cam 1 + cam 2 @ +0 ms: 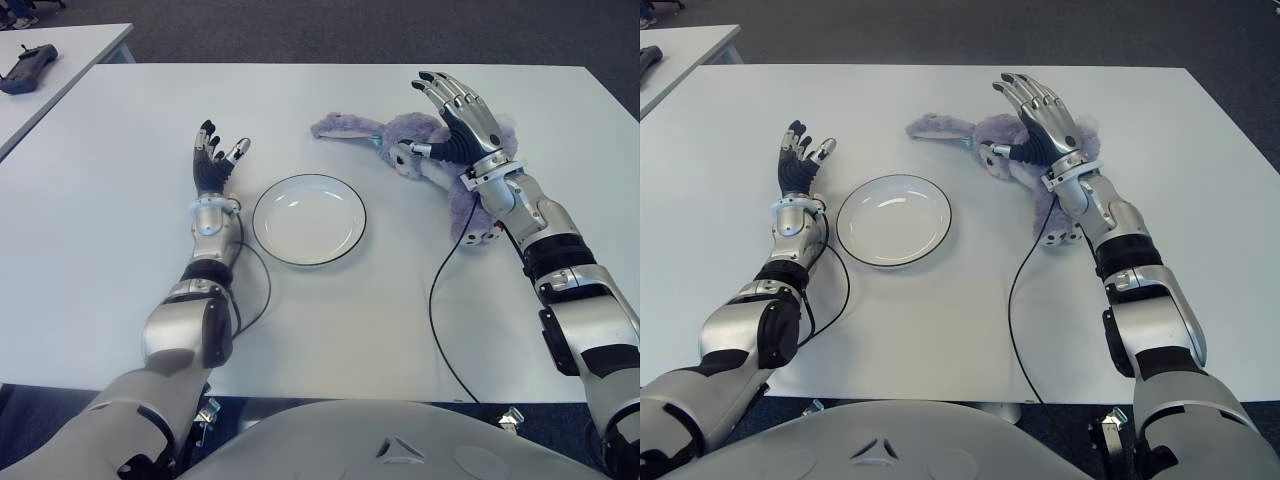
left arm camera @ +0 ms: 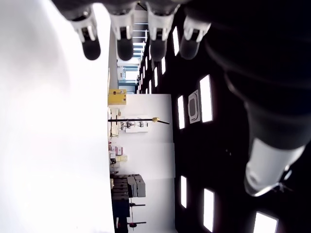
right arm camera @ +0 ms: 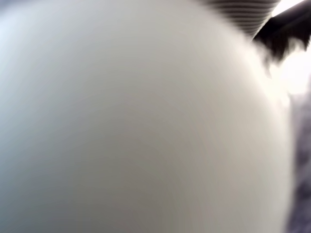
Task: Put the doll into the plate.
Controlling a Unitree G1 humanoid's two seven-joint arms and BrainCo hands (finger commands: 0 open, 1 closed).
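A purple plush doll point(image 1: 420, 140) with long ears lies on the white table point(image 1: 120, 250), to the right of and behind the plate. The white plate point(image 1: 309, 219) with a dark rim sits empty at the table's middle. My right hand point(image 1: 455, 115) lies over the doll with its fingers stretched out flat and its thumb against the doll's head; it grips nothing. Most of the doll's body is hidden under that hand and forearm. My left hand point(image 1: 213, 155) shows left of the plate, palm sideways, fingers spread and empty.
A black cable point(image 1: 440, 300) runs from my right forearm to the table's front edge. Another cable point(image 1: 262, 285) loops by the left forearm. A dark controller point(image 1: 27, 68) lies on a second table at the far left.
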